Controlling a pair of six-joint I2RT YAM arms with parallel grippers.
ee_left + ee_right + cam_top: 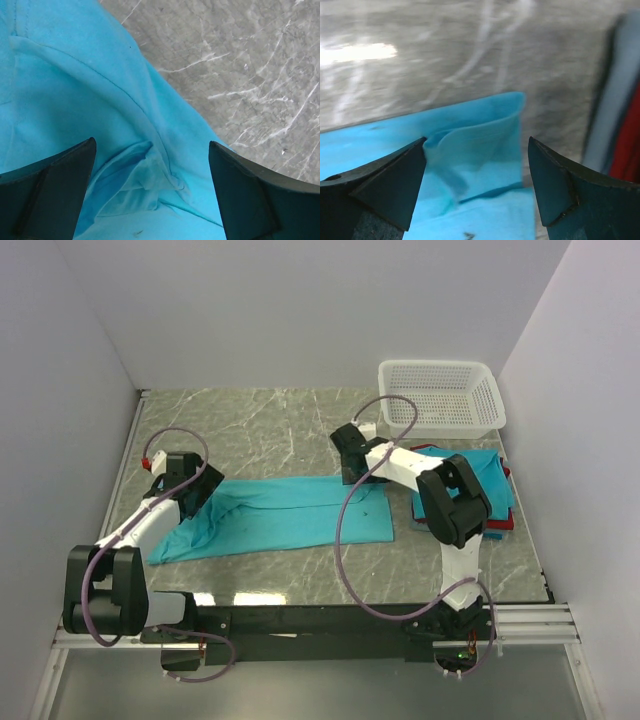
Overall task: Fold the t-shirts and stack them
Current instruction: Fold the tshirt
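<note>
Upper right of the overhead frame: white mesh basket (455,430) at the far edge of the marble table (270,420), apart from the shirts.
Right side, below the basket: stack of folded shirts (488,472), teal on top with red and blue edges beneath, partly hidden by the right arm (452,502).
Centre: teal t-shirt (290,515) lies flat, long axis left to right, its left end slanting toward the lower left.
Left gripper (152,150): released, jaws wide over the shirt's rumpled left end.
Right gripper (476,145): released, jaws straddling a raised fold near the shirt's upper-right edge.
</note>
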